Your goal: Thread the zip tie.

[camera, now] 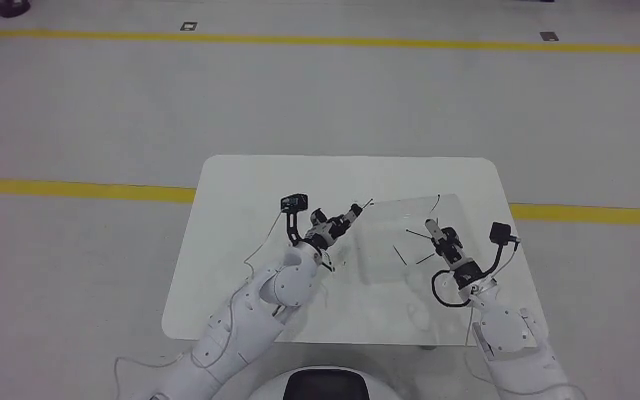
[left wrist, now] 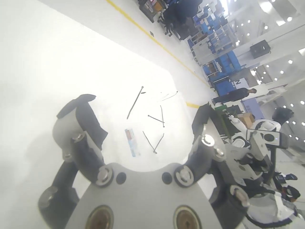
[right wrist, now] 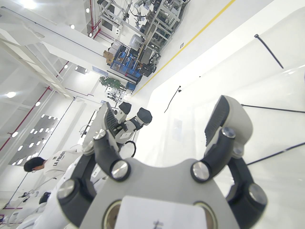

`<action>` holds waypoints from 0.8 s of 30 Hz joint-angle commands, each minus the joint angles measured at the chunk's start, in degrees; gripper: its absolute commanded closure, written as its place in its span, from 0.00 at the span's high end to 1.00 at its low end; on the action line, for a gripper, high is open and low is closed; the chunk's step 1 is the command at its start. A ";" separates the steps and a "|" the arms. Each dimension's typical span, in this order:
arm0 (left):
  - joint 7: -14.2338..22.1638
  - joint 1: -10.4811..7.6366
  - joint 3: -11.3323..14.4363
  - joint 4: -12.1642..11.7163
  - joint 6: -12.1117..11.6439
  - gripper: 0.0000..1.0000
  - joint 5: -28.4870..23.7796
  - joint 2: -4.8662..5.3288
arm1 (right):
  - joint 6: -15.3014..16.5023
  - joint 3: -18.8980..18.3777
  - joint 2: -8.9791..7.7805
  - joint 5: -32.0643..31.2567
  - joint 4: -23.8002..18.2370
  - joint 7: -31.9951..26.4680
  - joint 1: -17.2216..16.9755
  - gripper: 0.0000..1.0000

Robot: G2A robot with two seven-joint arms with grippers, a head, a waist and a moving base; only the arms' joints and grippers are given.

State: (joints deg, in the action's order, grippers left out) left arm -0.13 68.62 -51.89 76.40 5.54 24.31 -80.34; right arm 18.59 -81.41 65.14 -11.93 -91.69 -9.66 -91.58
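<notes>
Several black zip ties lie loose on the white table (camera: pixel 250 200). In the left wrist view a long zip tie (left wrist: pixel 135 102) lies farthest out, a crossed pair (left wrist: pixel 157 119) is nearer, and a V-shaped pair (left wrist: pixel 152 142) is nearest. My left gripper (left wrist: pixel 144 102) hangs open above them, holding nothing. From the top it is at the table's middle (camera: pixel 350 215). My right gripper (right wrist: pixel 164 102) is open and empty too, standing to the right (camera: pixel 432 228). Zip ties (camera: pixel 415 236) lie just beside it, and one thin tie (right wrist: pixel 271 109) runs past its fingertip.
A clear plastic sheet (camera: pixel 460 300) covers the right half of the table, under most of the ties. A small printed label (left wrist: pixel 132 143) lies near the V-shaped pair. One tie (right wrist: pixel 269 51) lies farther out and another (right wrist: pixel 172 98) lies towards the table edge. The table's left part is bare.
</notes>
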 commanded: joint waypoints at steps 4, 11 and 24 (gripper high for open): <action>1.28 -1.02 0.17 -1.59 0.16 1.00 -0.08 -0.12 | 0.00 0.00 0.00 0.00 0.00 0.00 0.00 1.00; 1.28 -1.02 0.17 -1.59 0.16 1.00 -0.08 -0.12 | 0.00 0.00 0.00 0.00 0.00 0.00 0.00 1.00; 2.79 -4.01 0.48 -5.80 -3.24 1.00 -4.39 -0.97 | 0.00 0.00 0.00 0.00 0.00 0.00 0.00 1.00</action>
State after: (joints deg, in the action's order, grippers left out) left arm 2.44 65.10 -51.27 71.31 2.14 20.12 -81.26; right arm 18.59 -81.41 65.14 -11.93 -91.69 -9.66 -91.58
